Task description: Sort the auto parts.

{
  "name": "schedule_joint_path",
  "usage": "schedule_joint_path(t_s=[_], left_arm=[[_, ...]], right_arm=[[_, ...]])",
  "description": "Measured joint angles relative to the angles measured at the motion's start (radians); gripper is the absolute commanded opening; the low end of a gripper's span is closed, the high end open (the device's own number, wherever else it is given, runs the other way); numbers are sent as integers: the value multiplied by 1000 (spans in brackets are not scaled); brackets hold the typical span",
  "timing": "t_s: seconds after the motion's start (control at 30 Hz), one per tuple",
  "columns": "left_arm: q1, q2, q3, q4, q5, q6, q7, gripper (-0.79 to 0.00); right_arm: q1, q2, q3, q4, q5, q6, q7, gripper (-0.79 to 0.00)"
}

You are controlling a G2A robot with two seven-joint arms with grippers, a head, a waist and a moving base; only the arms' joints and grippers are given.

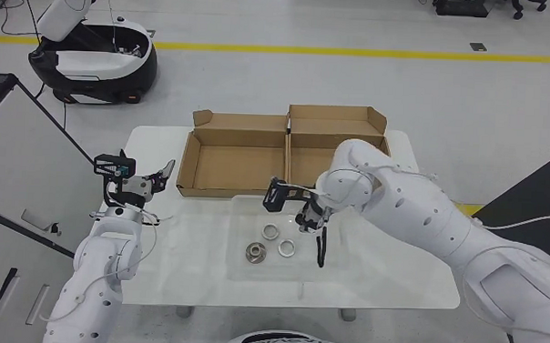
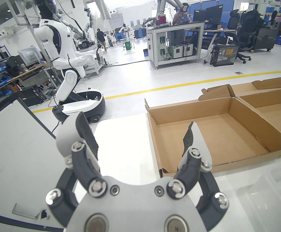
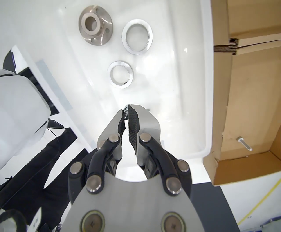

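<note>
Robotics lab, with humanoid robot (image 2: 54,44), equipment rack (image 2: 175,46), office chairs (image 2: 248,33).

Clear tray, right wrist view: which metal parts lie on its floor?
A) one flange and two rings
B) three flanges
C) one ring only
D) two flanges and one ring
A: on the tray lie the holed flange, a larger ring next to it, and a smaller ring set apart from both.

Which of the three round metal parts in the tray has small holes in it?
The flange with the raised hub. The larger ring and the smaller ring are plain hoops.
</note>
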Motion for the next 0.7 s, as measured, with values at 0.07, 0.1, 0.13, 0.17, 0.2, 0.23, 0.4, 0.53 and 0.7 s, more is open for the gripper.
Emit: schedule_joint_path(t_s=[0.07,0.1,0.13,0.17,0.2,0.23,0.4,0.53,0.7], left_arm=[[0,0,0,0,0,0,0,0],[0,0,0,0,0,0,0,0],[0,0,0,0,0,0,0,0],[0,0,0,0,0,0,0,0],[0,0,0,0,0,0,0,0],[0,0,0,0,0,0,0,0],[0,0,0,0,0,0,0,0],[0,0,0,0,0,0,0,0],[0,0,0,0,0,0,0,0]], right_arm=[[13,16,14,-22,49,3,0,-785],[22,27,22,-36,82,1,0,-785],[30,34,28,-45,107,-2,0,-785],[37,42,34,-52,130,-6,0,-785],[46,52,43,-59,161,-12,0,-785],[53,59,49,-63,186,-15,0,-785],[91,95,86,-68,306,-30,0,-785],[110,118,111,-51,369,-33,-4,-785],[114,149,129,-11,418,-71,-42,-785]])
